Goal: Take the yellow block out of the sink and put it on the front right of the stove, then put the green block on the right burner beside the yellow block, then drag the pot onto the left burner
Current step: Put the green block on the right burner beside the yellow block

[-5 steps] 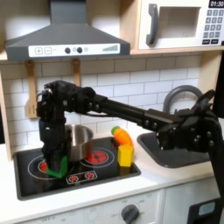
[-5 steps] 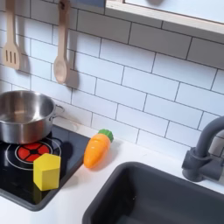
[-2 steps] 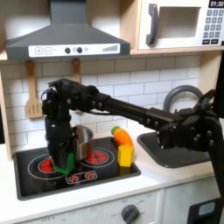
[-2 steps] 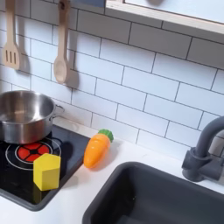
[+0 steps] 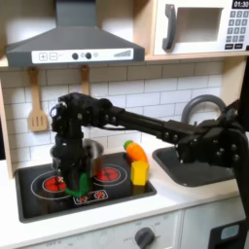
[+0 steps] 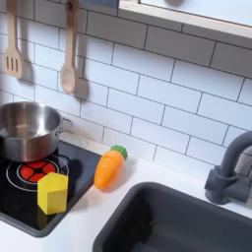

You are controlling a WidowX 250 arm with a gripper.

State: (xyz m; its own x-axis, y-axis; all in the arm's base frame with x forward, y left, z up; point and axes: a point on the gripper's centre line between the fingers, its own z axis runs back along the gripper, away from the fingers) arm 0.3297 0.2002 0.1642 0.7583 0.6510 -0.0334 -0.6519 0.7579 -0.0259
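Observation:
In the first exterior view my gripper (image 5: 77, 177) hangs low over the middle of the black stove (image 5: 39, 202), between the left burner (image 5: 51, 183) and the right burner (image 5: 109, 175). It is shut on the green block (image 5: 84, 182). Just behind it, partly hidden by the arm, stands the steel pot (image 5: 90, 154). The yellow block (image 5: 140, 172) stands upright at the stove's front right corner. In the second exterior view the pot (image 6: 24, 129) sits behind the right burner (image 6: 33, 172), and the yellow block (image 6: 52, 192) stands on the stove (image 6: 12, 212) in front of that burner.
An orange carrot toy (image 5: 136, 152) lies at the stove's right edge, also seen as the carrot (image 6: 108, 167) in the second exterior view. The dark sink (image 5: 195, 167) with a faucet (image 6: 229, 173) lies on the first exterior view's right. Wooden utensils (image 6: 67, 61) hang on the tiled wall.
My gripper has carried the green block to the first exterior view's right, from over the left burner to the stove's middle. Pot, yellow block and carrot have not moved.

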